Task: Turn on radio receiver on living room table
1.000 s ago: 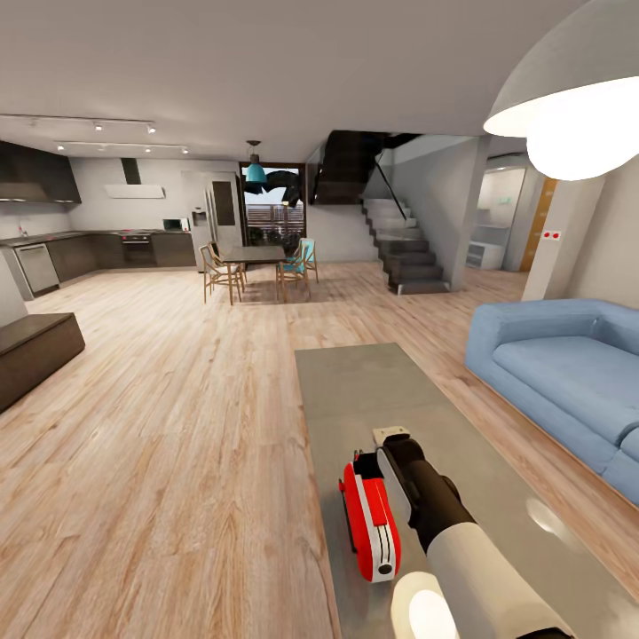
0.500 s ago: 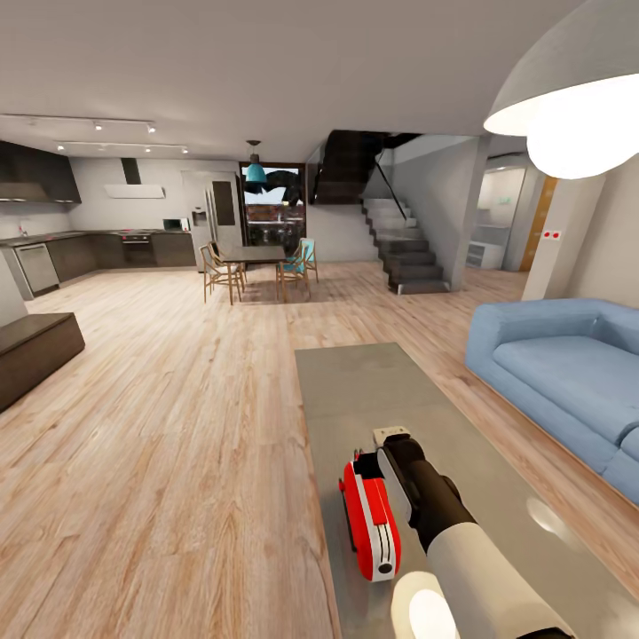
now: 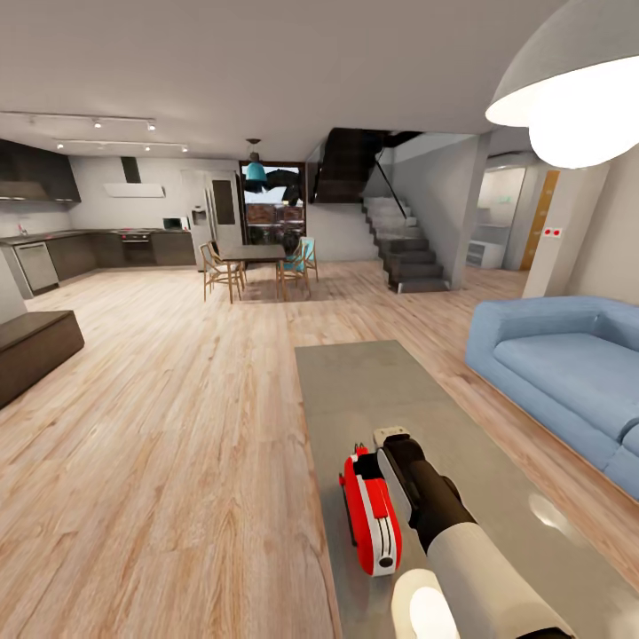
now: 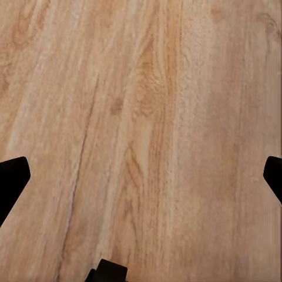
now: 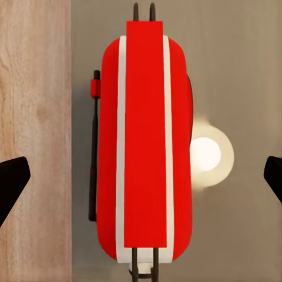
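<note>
the right gripper [image 5: 141,176] hangs directly above the radio receiver [image 5: 144,141], its fingertips [image 5: 13,179] showing as dark wedges at either edge of the right wrist view, spread wide and holding nothing. in the head view the right arm reaches out over the table [image 3: 373,382] with its wrist just to the right of the radio receiver [image 3: 371,515]. the left gripper [image 4: 141,179] is likewise spread wide and empty, looking down at bare plank floor [image 4: 141,117]. over the last second almost nothing has moved: arm and radio sit as they did, and only the view has tipped slightly, the pendant lamp [image 3: 568,89] sitting a touch higher. i take that as a pause to line up before pressing, so the switch looks not yet touched. the radio stands on its narrow edge near the table's left side, at the near end. its long axis runs near to far along the table, its broad faces turned left and right. the dial is not visible from here.
</note>
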`<state>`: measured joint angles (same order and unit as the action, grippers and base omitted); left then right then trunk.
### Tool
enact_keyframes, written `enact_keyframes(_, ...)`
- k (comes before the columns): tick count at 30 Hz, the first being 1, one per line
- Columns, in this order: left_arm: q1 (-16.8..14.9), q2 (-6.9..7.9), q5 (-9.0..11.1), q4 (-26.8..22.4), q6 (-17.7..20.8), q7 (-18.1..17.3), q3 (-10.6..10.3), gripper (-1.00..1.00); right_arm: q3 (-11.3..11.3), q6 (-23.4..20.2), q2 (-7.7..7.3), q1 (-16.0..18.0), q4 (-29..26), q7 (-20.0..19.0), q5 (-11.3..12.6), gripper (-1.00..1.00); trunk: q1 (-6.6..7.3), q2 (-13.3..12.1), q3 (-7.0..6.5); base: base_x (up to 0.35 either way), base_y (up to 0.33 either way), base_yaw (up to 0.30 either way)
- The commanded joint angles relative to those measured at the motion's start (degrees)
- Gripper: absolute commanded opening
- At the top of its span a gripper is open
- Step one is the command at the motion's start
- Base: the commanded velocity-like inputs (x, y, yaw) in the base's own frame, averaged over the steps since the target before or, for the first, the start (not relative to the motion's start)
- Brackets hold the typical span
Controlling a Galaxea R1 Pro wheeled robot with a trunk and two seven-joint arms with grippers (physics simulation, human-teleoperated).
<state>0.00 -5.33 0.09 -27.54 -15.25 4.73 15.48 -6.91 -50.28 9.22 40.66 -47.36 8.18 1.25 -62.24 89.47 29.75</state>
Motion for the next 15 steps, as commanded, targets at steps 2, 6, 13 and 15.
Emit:
enact_keyframes(2,0.00,-0.17,0.00,-0.06,0.02,0.02,0.11,1.00,-0.12,-0.25,-0.02,0.03,-0.03,0.31,0.15,1.00,0.00,0.03,0.05,0.000,0.000,0.000)
enact_keyframes(6,0.00,-0.30,-0.12,-0.06,0.20,-0.04,0.09,1.00,-0.12,-0.26,-0.05,0.03,0.03,0.27,0.15,1.00,0.00,0.03,0.05,0.000,0.000,0.000)
enact_keyframes(13,0.00,-0.36,-0.17,-0.06,0.18,0.00,0.08,1.00,-0.12,-0.14,-0.08,0.03,1.29,0.23,0.14,1.00,-1.10,2.04,0.95,0.000,0.000,0.000)
enact_keyframes(15,0.00,-0.34,-0.14,-0.06,0.16,0.01,0.08,1.00,-0.12,-0.11,-0.08,0.03,1.47,0.21,0.11,1.00,-1.54,2.84,1.31,0.000,0.000,0.000)
